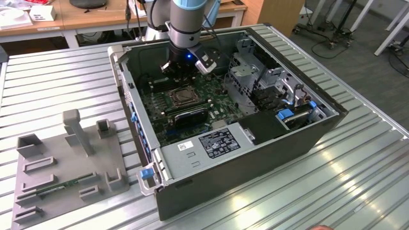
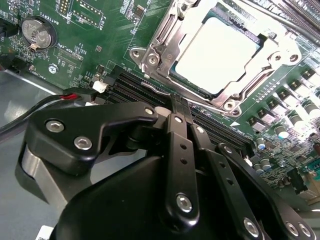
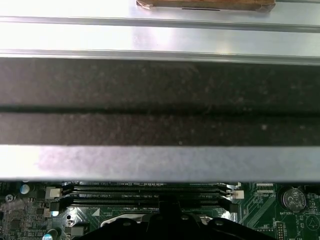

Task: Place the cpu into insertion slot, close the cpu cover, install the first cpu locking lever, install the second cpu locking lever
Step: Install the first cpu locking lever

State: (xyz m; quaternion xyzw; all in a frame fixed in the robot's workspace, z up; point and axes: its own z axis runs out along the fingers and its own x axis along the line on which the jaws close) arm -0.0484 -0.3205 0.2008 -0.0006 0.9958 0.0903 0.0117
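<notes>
The black tool [image 2: 181,105], its fingers pressed together and their tips hard to make out over the long black memory slots [image 2: 135,82], hangs just beside the square black-rimmed insertion slot [image 2: 242,29]. The small silver-grey square cpu [image 2: 215,52] lies in that slot. The thin silver metal cpu cover [image 2: 162,40] frames it. All this sits in the open black computer case [image 1: 268,163] on the ribbed metal desk [image 1: 319,191].

Green board [image 2: 100,30] — silver cpu cover [image 2: 161,42], pale, perhaps silver-grey, cpu [image 2: 215,52], black gripper [image 2: 184,107].

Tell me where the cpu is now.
In the second wrist view the cpu sits in the insertion slot, framed by the silver cpu cover, just past the long memory slots from the claw.
</notes>
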